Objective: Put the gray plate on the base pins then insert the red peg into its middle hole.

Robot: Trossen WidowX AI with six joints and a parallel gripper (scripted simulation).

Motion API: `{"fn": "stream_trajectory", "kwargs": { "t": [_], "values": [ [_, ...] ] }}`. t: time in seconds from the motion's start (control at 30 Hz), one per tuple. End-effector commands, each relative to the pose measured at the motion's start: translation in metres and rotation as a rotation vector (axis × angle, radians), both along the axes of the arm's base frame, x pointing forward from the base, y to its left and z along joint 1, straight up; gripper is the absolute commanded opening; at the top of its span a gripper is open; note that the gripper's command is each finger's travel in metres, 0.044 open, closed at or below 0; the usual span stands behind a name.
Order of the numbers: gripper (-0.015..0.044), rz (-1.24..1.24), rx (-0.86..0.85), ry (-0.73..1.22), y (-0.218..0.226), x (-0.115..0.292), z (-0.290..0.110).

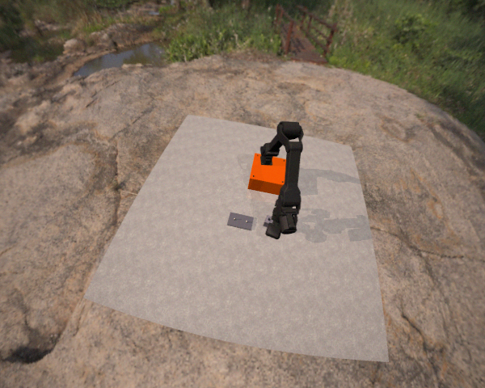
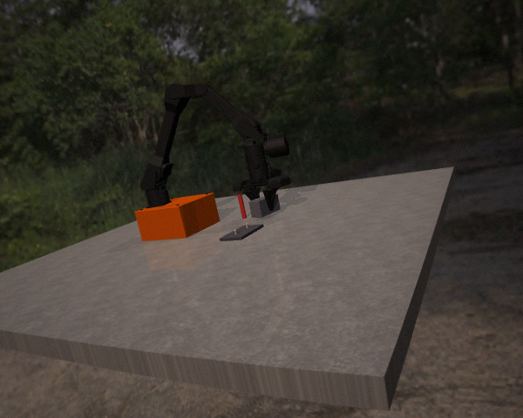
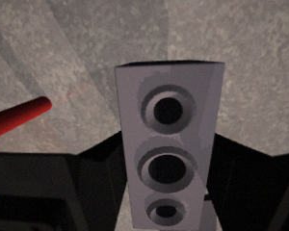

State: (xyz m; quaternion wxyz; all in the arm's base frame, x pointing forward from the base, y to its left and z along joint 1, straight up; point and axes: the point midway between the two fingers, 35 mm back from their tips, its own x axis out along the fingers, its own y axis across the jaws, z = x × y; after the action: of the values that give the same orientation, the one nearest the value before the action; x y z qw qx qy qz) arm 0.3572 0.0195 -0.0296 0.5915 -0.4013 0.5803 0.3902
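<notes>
The gray plate (image 3: 170, 141) (image 2: 257, 208) (image 1: 267, 219) has three holes in a row and is held slightly off the table, just right of the base. My gripper (image 3: 162, 130) (image 2: 263, 199) (image 1: 276, 229) is low over the plate and shut on its sides. The red peg (image 2: 241, 205) (image 3: 19, 115) stands upright close to the left of the plate. The dark flat base (image 1: 239, 224) (image 2: 253, 230) lies on the table with its two small pins bare. In the top view my arm hides the peg.
The orange box (image 1: 267, 174) (image 2: 176, 217) that carries my arm's foot stands behind the base. The gray table (image 1: 192, 271) (image 2: 297, 292) sits on rocky ground, with its edges far from the parts.
</notes>
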Motion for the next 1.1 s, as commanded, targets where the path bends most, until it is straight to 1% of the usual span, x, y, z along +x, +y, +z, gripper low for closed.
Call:
{"fn": "stream_trajectory", "kwargs": {
  "t": [0.0,0.57,1.07],
  "values": [
    [0.0,0.001,0.003,-0.015,0.001,0.006,0.015],
    [0.0,0.002,0.004,-0.021,0.004,0.009,0.067],
    [0.0,0.001,0.004,-0.016,0.006,0.004,0.115]
  ]
}}
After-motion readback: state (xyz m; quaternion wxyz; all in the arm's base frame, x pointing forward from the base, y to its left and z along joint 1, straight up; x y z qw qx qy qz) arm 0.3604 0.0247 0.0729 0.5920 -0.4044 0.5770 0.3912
